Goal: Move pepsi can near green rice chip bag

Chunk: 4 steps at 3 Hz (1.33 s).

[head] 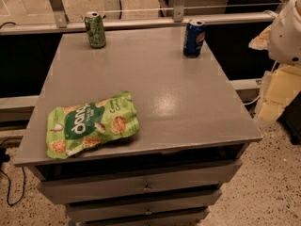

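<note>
The pepsi can stands upright on the far right part of the grey table, close to its far edge, logo facing the near side. The green rice chip bag lies flat at the near left corner, printed side up, well apart from the pepsi can and diagonally across the top from it. A green can stands upright at the far left, level with the pepsi can. Below the top are grey drawers. The gripper is spread open; it shows with a white rounded robot part at the far right edge, off the table.
</note>
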{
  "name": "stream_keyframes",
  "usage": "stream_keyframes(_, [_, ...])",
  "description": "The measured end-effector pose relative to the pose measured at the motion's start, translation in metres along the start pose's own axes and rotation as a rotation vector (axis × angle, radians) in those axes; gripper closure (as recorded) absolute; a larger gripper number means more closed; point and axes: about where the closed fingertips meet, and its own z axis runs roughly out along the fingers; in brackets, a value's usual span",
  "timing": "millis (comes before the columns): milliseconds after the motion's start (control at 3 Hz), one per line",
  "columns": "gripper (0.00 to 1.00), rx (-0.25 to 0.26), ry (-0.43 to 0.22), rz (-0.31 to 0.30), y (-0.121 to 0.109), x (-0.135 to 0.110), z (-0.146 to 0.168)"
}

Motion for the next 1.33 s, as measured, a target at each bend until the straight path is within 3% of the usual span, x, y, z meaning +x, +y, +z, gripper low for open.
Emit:
stream_keyframes(667, [0.00, 0.012, -0.036, -0.019, -0.013, -0.005, 0.012])
stream_keyframes(1333, [0.00, 0.123, -0.149, 0.062, -0.120, -0.019, 0.077])
